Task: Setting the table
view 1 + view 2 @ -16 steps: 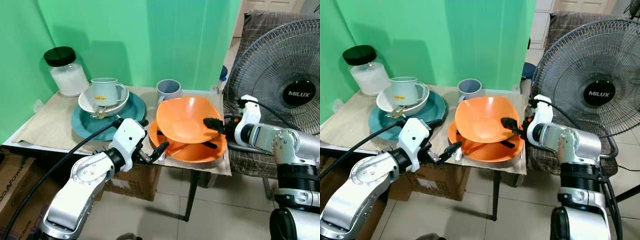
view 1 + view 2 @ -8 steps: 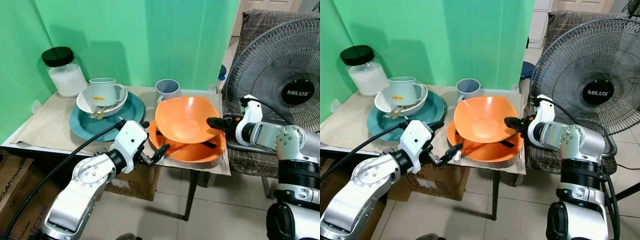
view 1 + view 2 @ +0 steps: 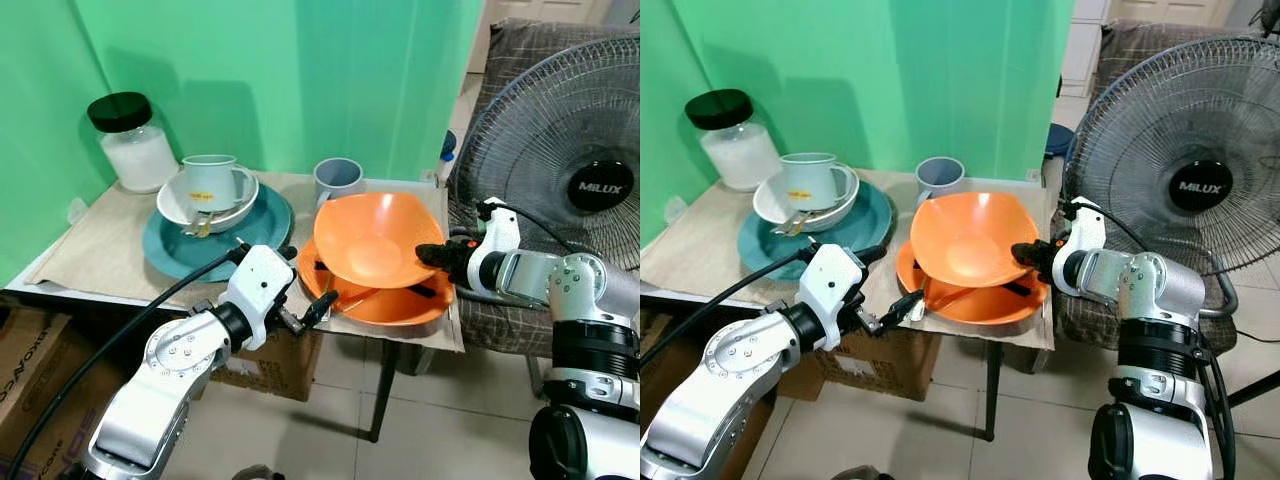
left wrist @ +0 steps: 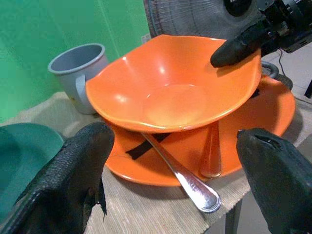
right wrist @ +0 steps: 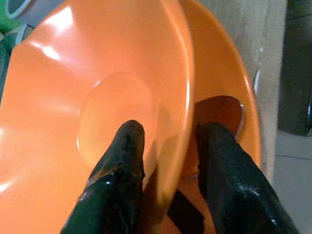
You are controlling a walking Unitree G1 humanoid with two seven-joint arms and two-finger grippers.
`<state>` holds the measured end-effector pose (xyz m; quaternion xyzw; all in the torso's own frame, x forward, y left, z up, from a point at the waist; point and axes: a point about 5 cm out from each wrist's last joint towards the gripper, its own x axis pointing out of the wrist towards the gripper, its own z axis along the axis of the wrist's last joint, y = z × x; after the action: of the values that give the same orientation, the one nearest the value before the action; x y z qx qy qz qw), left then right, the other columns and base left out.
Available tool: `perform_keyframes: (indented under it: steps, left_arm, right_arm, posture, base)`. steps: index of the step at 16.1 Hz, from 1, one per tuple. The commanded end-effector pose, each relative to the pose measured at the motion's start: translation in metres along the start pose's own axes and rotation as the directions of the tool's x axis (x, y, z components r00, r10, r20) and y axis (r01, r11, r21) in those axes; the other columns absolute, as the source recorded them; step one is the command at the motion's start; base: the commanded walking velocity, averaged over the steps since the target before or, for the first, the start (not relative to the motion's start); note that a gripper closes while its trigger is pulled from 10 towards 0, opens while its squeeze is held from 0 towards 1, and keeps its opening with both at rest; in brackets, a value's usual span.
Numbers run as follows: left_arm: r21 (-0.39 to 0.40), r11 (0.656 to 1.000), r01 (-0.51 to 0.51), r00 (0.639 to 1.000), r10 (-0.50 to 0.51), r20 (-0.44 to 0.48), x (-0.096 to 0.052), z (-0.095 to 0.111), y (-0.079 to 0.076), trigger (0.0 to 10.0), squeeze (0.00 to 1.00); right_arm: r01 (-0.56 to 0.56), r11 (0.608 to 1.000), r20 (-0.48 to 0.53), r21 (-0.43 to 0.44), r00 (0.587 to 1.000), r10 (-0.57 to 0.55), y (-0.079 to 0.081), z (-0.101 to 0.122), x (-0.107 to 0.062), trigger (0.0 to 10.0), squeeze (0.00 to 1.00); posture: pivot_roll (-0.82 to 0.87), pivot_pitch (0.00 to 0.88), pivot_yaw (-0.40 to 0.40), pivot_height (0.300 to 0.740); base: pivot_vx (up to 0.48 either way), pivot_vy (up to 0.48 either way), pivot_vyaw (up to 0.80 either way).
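The right gripper [image 5: 165,165] reaches in sideways and pinches the orange bowl [image 3: 372,238] by its rim. The left gripper [image 3: 300,315] waits spread near the bench [image 3: 100,255] edge.

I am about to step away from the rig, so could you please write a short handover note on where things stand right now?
Right gripper: fingers straddle the right rim of the orange bowl, one inside, one outside; whether they grip firmly cannot be told.
Left gripper: open, at the table's front edge, aimed at the orange plate.
Things: the bowl sits tilted on the orange plate, with two pieces of metal cutlery lying under it. A grey mug stands behind. To the left, a teal plate holds a white bowl with a pale green mug.
Done: nothing laid out yet; dishes are stacked.
Left: unstack and set places.
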<state>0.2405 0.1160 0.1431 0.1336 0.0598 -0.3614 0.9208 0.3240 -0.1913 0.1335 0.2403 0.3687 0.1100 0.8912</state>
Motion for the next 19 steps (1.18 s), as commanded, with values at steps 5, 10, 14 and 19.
perform_keyframes:
  steps: [5,10,14,19]
  left_arm:
    - [0.033,0.999,-0.017,1.000,0.017,0.003,0.000,0.002,0.002,10.0,0.00]
    - [0.045,0.999,-0.029,1.000,0.028,0.011,0.003,0.003,0.004,10.0,0.00]
    - [0.047,0.998,-0.042,0.998,0.040,0.041,0.005,0.008,0.006,10.0,0.00]
    - [-0.001,0.992,-0.126,0.986,0.125,0.112,0.003,0.020,0.015,10.0,0.00]
  right_arm:
    - [-0.004,0.999,0.013,0.051,1.000,0.003,-0.001,0.002,-0.001,0.0,0.00]
    - [-0.029,0.995,0.080,0.100,0.997,0.021,0.000,0.008,-0.011,0.0,0.00]
    - [-0.082,0.989,0.188,0.125,0.981,0.057,0.003,0.023,-0.026,0.0,0.00]
    - [-0.148,0.983,0.403,0.104,0.910,0.095,0.009,0.037,-0.059,0.0,0.00]
  posture:
    - [-0.06,0.000,0.032,0.740]
    - [-0.07,0.000,0.037,0.740]
    - [-0.08,0.000,0.044,0.740]
    - [-0.09,0.000,0.048,0.740]
  base:
    - [0.000,0.000,0.00]
    - [0.000,0.000,0.00]
    - [0.000,0.000,0.00]
    - [0.000,0.000,0.00]
